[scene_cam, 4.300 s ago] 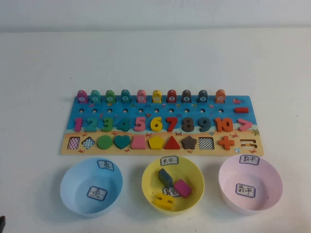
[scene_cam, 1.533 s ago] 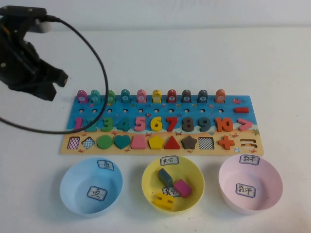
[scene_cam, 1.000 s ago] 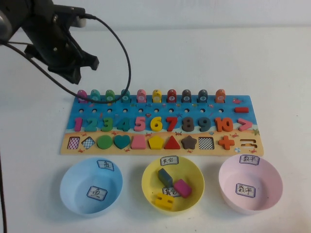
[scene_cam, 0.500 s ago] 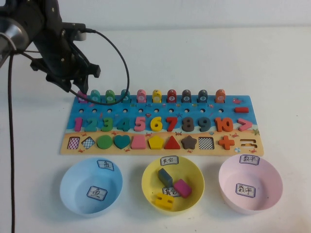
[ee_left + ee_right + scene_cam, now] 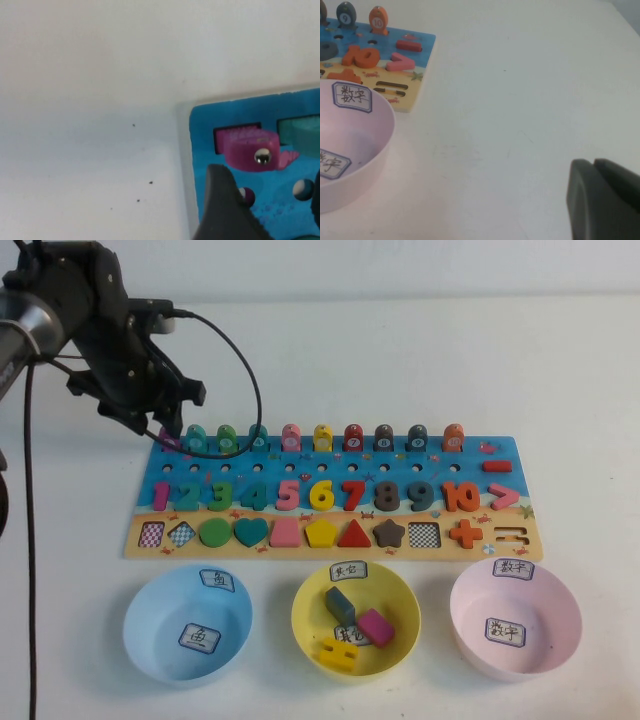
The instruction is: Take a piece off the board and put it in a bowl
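The board [image 5: 510,450] lies across the middle of the table. The magenta piece [image 5: 168,443] stands at the far-left end of its back row of arch blocks, partly hidden by my left gripper [image 5: 165,428]. In the left wrist view the piece [image 5: 247,149] stands in its slot on the board [image 5: 225,115], just beyond my left gripper [image 5: 267,180], which is open with one finger [image 5: 220,210] on each side, not touching it. The light blue bowl [image 5: 150,615] sits empty at the front left. My right gripper [image 5: 597,200] is shut and empty over bare table.
A yellow bowl [image 5: 400,600] with three blocks sits in front of the board's middle. A pink bowl [image 5: 560,610] sits at the front right and shows in the right wrist view [image 5: 350,150]. The left arm's black cable loops over the back row.
The left arm came in from the left and moved to the board's far-left corner, settling over the magenta piece. In the last half second it barely moved.
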